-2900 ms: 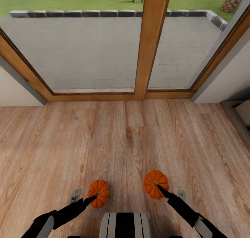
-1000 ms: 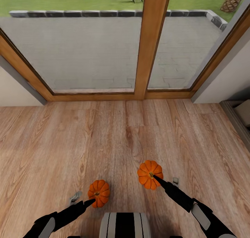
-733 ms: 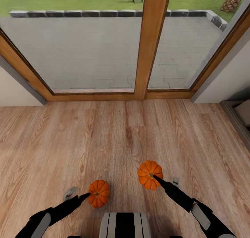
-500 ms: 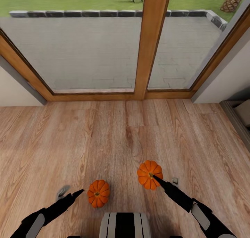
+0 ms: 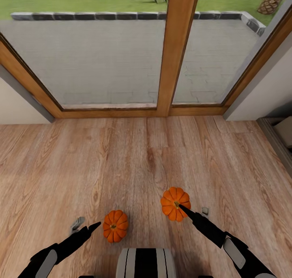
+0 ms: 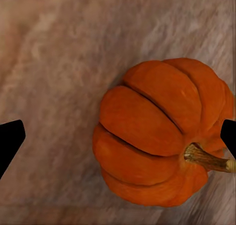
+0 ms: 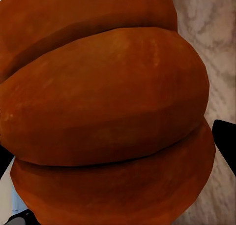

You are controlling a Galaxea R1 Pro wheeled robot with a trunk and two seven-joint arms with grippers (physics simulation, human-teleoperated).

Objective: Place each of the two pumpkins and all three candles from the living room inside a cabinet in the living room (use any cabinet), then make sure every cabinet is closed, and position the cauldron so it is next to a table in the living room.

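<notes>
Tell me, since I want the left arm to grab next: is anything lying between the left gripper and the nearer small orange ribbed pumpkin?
Nothing visible. The left gripper is open beside the small orange ribbed pumpkin, with bare wooden plank floor between them. In the left wrist view the pumpkin sits between the fingers, off toward one.

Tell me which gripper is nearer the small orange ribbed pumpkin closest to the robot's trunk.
Left. The left gripper sits just beside that pumpkin, open; the right gripper is at the other pumpkin.

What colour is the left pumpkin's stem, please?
Brownish tan, clearest in the left wrist view: stem on the pumpkin.
</notes>
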